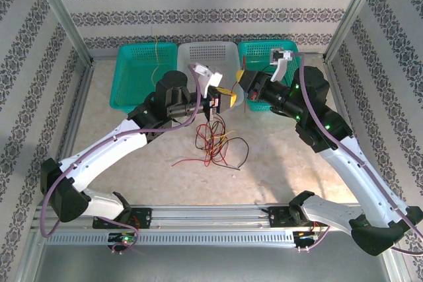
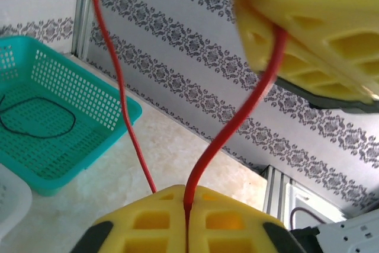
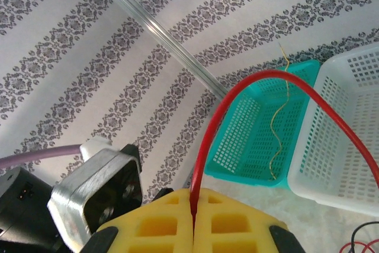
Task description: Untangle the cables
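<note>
Patterned wallpaper backs a pale marbled table [image 1: 132, 163], with three baskets along its far edge. My left claw [image 2: 188, 201] is pressed fully shut on a red cable [image 2: 228, 128]. That cable climbs from my pads into the closed yellow fingers of my right claw [image 3: 193, 201]. From the right claw the same red strand arches up and away over a white basket [image 3: 349, 128]. From above, both claws hang just beside each other in front of the baskets. The other cables [image 1: 215, 140] lie in a loose red, yellow and black tangle on the table directly beneath them. One yellow cable [image 1: 155, 57] rests in the left teal basket [image 1: 129, 80], and a black cable [image 2: 73, 121] loops inside a teal basket [image 2: 100, 105].
</note>
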